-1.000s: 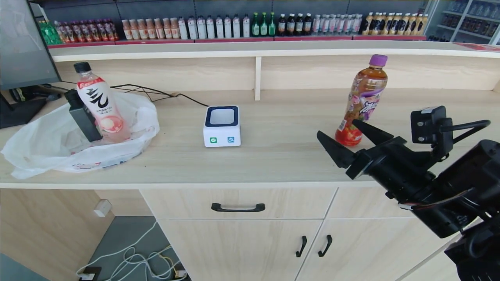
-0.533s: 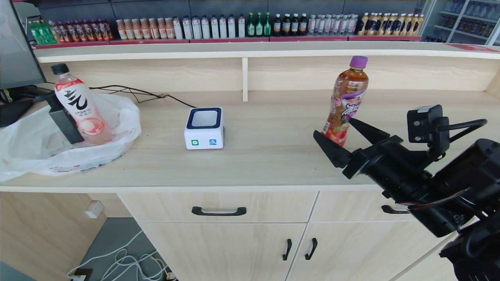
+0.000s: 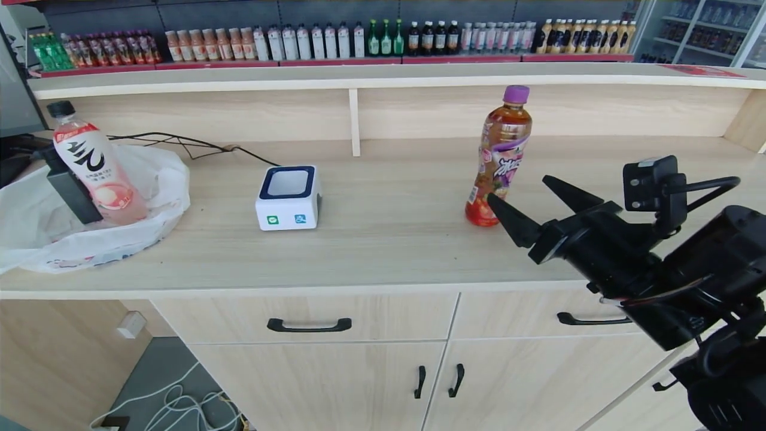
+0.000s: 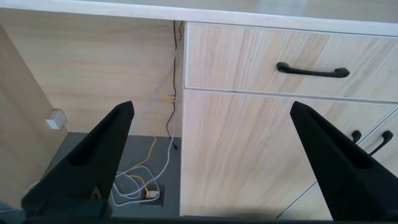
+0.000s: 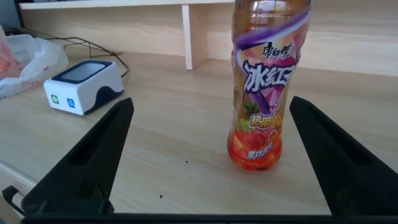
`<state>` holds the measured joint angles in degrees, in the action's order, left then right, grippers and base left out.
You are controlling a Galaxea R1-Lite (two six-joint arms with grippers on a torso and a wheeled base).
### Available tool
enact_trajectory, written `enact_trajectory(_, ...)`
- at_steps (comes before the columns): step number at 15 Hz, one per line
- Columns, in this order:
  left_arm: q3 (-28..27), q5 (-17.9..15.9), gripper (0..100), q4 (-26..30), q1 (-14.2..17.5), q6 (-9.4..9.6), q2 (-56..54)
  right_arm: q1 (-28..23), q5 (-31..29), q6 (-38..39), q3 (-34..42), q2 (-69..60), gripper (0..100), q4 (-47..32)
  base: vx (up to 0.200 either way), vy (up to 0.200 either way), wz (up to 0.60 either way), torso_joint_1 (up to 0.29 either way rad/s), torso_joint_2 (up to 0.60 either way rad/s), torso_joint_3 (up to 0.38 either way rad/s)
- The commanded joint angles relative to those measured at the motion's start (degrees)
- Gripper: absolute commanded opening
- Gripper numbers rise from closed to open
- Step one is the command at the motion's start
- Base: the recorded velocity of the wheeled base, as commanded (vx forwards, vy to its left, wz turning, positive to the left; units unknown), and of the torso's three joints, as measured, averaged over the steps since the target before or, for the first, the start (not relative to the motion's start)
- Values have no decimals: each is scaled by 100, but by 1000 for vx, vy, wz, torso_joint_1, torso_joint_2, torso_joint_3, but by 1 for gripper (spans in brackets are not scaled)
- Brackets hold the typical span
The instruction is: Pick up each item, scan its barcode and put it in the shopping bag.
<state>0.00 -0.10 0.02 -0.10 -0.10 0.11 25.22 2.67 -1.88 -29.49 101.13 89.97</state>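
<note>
A tea bottle (image 3: pixel 499 158) with a purple cap stands upright on the wooden counter (image 3: pixel 389 239), right of centre. My right gripper (image 3: pixel 518 188) hovers open just in front of it, at the level of its lower half, not touching. The right wrist view has the bottle (image 5: pixel 267 87) a short way ahead of the open right gripper (image 5: pixel 211 102), towards one finger. The white scanner (image 3: pixel 288 197) sits mid-counter. At far left, a white shopping bag (image 3: pixel 36 239) holds a pink bottle (image 3: pixel 96 173) and a dark box (image 3: pixel 69 188). My left gripper (image 4: pixel 211 106) is open below counter height, facing the drawers.
A raised back ledge (image 3: pixel 383 78) with a divider post (image 3: pixel 354 123) runs behind the counter. Black cables (image 3: pixel 179 143) trail from the scanner to the far left. Drawer handle (image 4: pixel 313 70) and cabinet doors lie under the counter. Bare counter lies between scanner (image 5: pixel 84 87) and tea bottle.
The head camera has swung, sliding the whole scene leftward. My right gripper stays open, and the tea bottle now appears off its left fingertip rather than between the fingers.
</note>
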Motion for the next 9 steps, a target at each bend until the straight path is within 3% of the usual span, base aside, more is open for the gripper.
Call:
enact_trajectory(1,0,1,100,-2,1,1,-2,-44,-30,-32,-268,249,100,3,0,0,0,0,0,0)
enact_trajectory(4,0,1,100,-2,1,1,-2,-88,-302,-32,-962,724,100,-41,0,0,0,0,0,0)
enact_trajectory(9,0,1,100,-2,1,1,-2,-158,-557,-67,-1384,952,100,-682,0,0,0,0,0,0)
